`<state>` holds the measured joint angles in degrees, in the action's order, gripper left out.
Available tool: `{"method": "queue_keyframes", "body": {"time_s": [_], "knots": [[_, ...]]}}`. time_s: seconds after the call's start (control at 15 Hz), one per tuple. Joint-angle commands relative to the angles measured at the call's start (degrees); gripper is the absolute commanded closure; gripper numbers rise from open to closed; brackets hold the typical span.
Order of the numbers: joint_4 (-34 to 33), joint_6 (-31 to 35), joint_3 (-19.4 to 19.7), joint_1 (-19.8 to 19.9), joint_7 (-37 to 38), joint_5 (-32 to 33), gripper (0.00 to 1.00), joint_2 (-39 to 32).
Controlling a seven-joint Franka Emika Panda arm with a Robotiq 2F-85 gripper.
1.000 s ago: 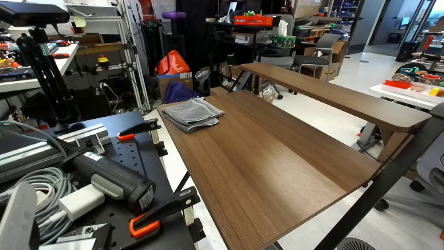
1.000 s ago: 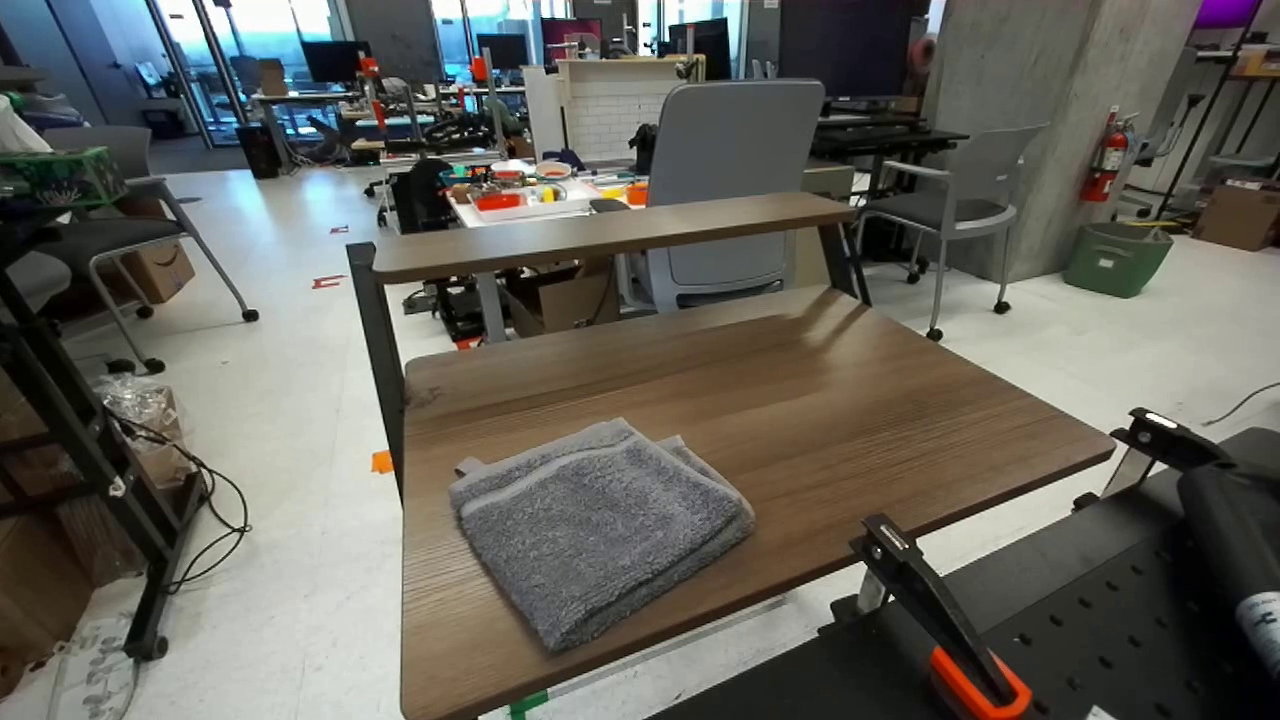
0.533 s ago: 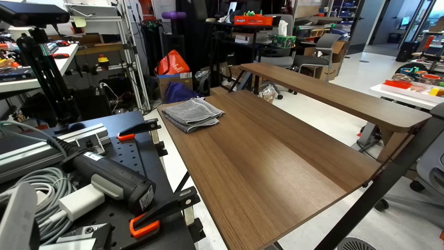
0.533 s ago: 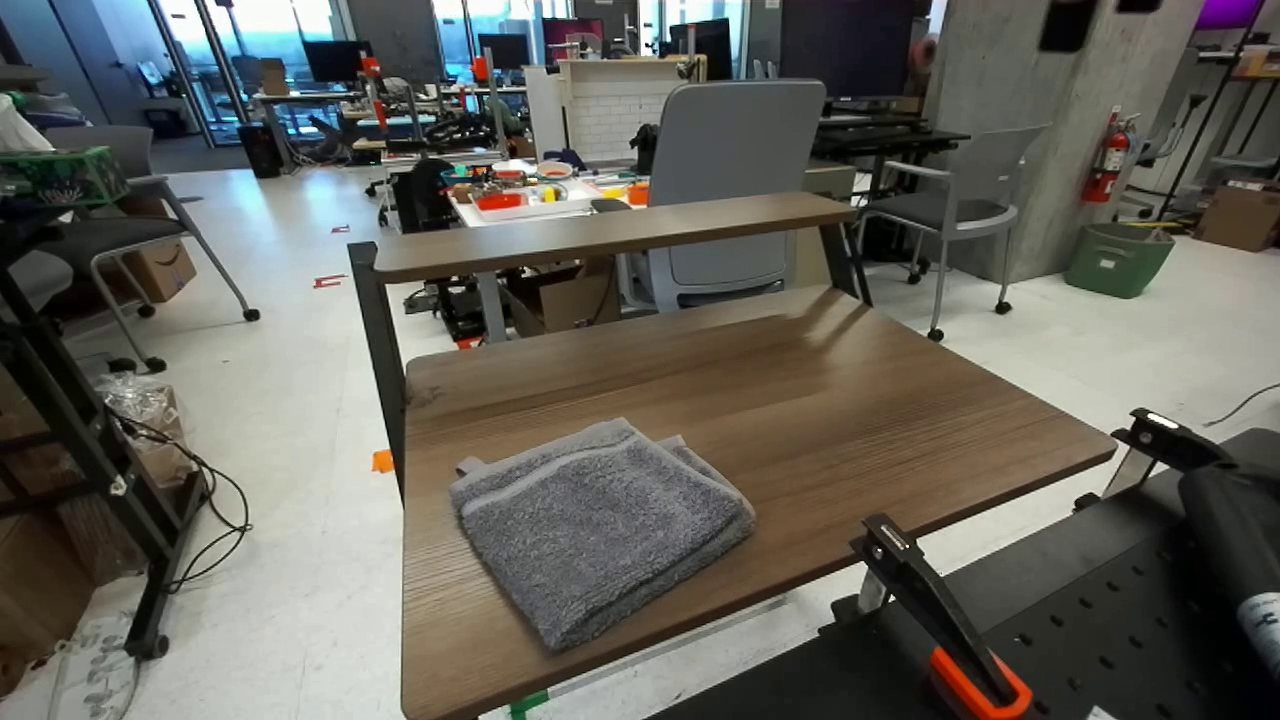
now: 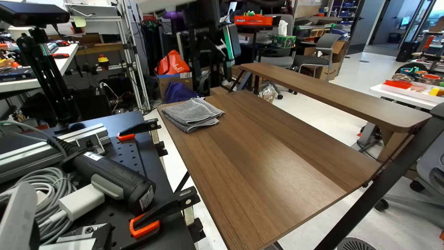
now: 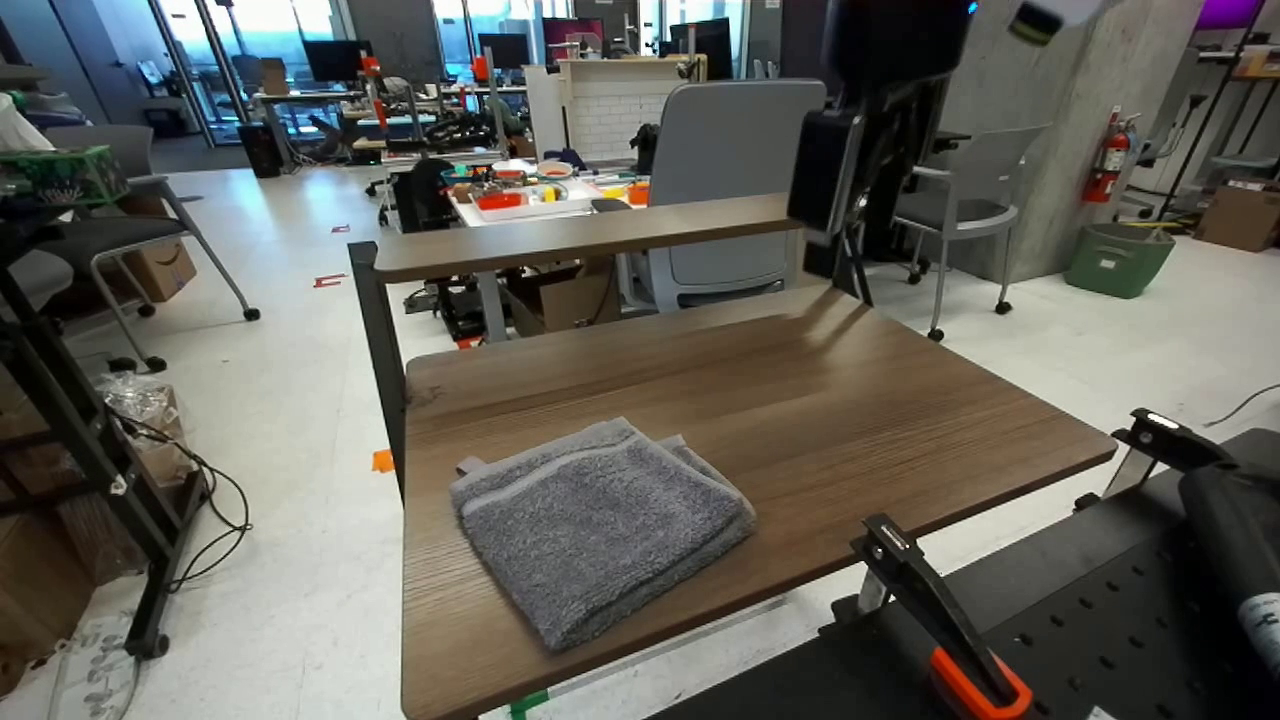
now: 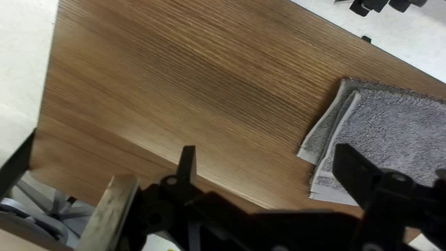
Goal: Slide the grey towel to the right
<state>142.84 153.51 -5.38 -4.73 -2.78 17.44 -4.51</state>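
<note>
The grey towel lies folded on the brown wooden table, near one end of it. It shows in both exterior views (image 5: 192, 111) (image 6: 605, 525) and at the right of the wrist view (image 7: 393, 129), cut off by the frame edge. My gripper (image 5: 211, 74) hangs in the air above the far end of the table in an exterior view. In the wrist view the gripper (image 7: 264, 148) is open and empty, its fingers wide apart. The right finger covers part of the towel there; the left finger is over bare wood. The gripper is apart from the towel.
The table (image 5: 263, 163) has a raised shelf (image 5: 333, 93) along one long side, on dark legs. A black workbench (image 5: 130, 156) with orange-tipped clamps (image 5: 145, 227), cables and a black tool stands along the opposite side, with a gap between.
The arm and gripper have come down into both exterior views from above; they were almost wholly out of view before. The towel has not moved.
</note>
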Motion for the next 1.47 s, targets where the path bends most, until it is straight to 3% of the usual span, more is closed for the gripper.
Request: {"method": "queue_keyframes", "body": {"time_s": [0.0,0.73,1.4], "knots": [[-8.5,1.9,-1.0,-2.1,-1.4,-0.6,0.00,-12.4],[-31.5,-5.3,-5.8,-5.8,-9.0,-4.2,0.00,-34.9],[-40.5,-16.4,-6.2,-9.6,-12.5,-3.6,0.00,-43.2]]}}
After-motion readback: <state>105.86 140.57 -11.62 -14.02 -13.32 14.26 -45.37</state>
